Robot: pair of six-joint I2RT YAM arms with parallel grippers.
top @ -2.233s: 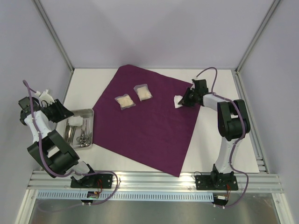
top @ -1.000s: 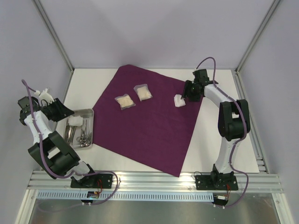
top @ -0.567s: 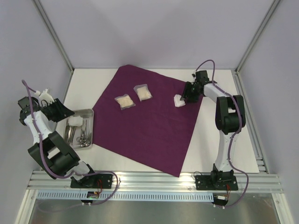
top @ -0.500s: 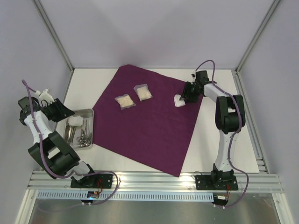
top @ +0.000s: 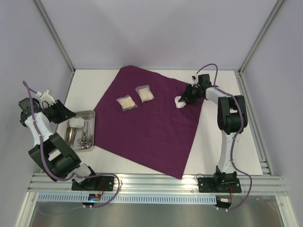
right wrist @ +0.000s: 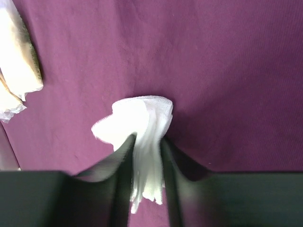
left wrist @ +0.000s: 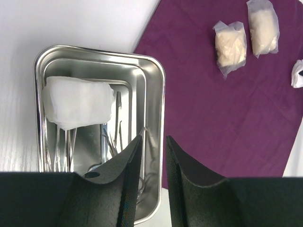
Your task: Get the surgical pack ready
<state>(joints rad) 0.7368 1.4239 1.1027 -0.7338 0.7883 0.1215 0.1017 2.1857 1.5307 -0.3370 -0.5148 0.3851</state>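
While the surgical pack (top: 151, 123) is lying spread flat as one large plum-purple sheet across the middle of the white bench (top: 213, 142), turned so that its corners are pointing roughly toward 12, 3, 6 and 9 o'clock in the top view, the right hand (right wrist: 147, 142) is reaching down at about 2 o'clock on the sheet, close to its right-hand corner. Its two fingers are pressing in on a crumpled white gauze wad (right wrist: 142, 118), pinching the gauze between them, with the rest of the wad bulging out beyond the fingertips and resting on the fabric. Two clear packets with pale contents are lying side by side on the sheet toward 11 o'clock, one packet (top: 127, 103) nearer the left edge and the other packet (top: 145, 93) just beside it toward 1 o'clock. A steel tray (left wrist: 158, 75) is sitting partly on the sheet at 9 o'clock, covering its left corner, holding a folded white pad (left wrist: 78, 101) and a scatter of metal instruments (left wrist: 113, 142). The left hand (left wrist: 153, 139) is hovering over the tray, its fingers standing slightly apart with nothing between them.
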